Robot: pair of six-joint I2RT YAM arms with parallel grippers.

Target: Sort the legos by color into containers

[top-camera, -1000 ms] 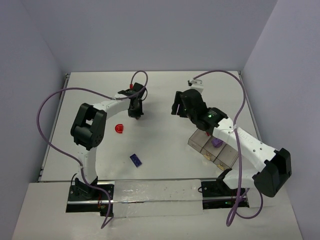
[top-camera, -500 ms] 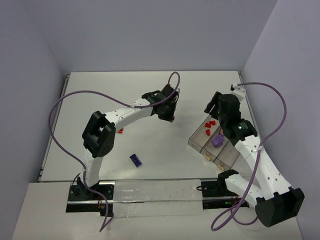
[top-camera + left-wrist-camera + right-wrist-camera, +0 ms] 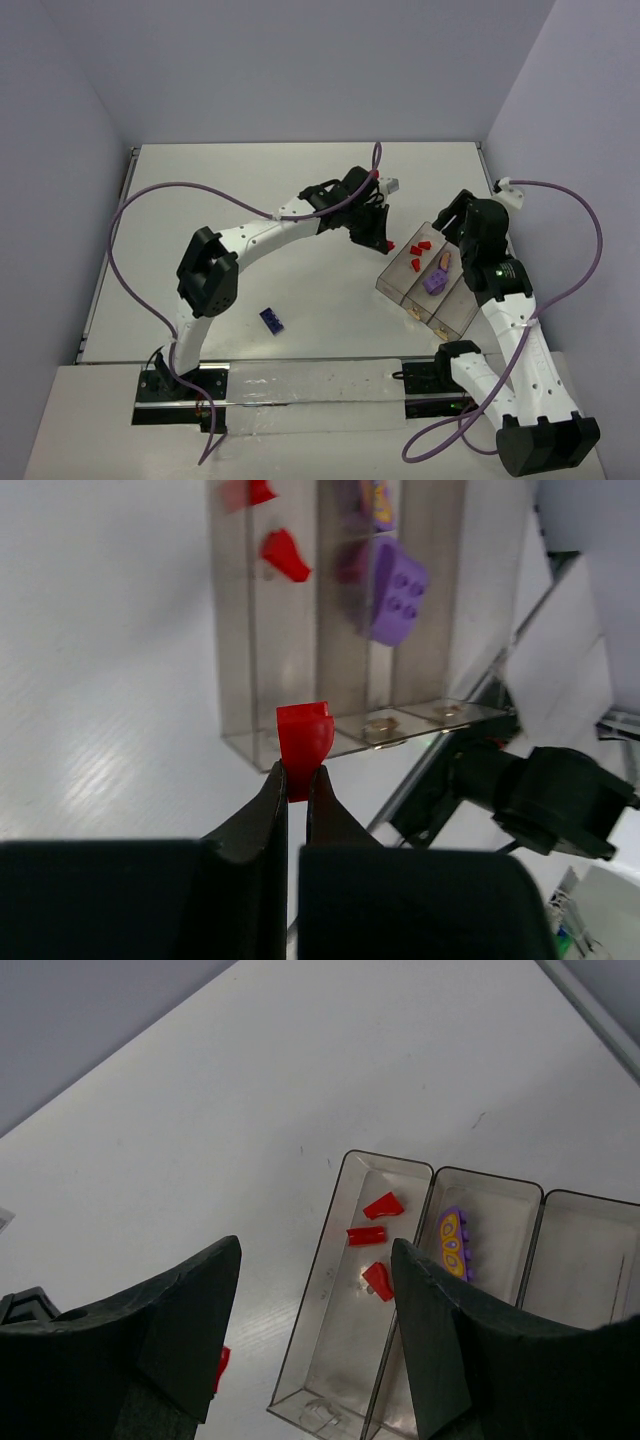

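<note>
Grip: my left gripper (image 3: 296, 783) pinches the small red plastic wedge-shaped brick (image 3: 303, 738) by one edge; I judge it light, rigid, slippery.

**No readable text**

No letters, numbers, brand marks or signs can be read on the tray (image 3: 580, 1260), the red bricks (image 3: 367, 1234), the arms (image 3: 260, 232) or the table (image 3: 200, 200). The purple brick (image 3: 453, 1244) carries only a yellow pattern.
</note>
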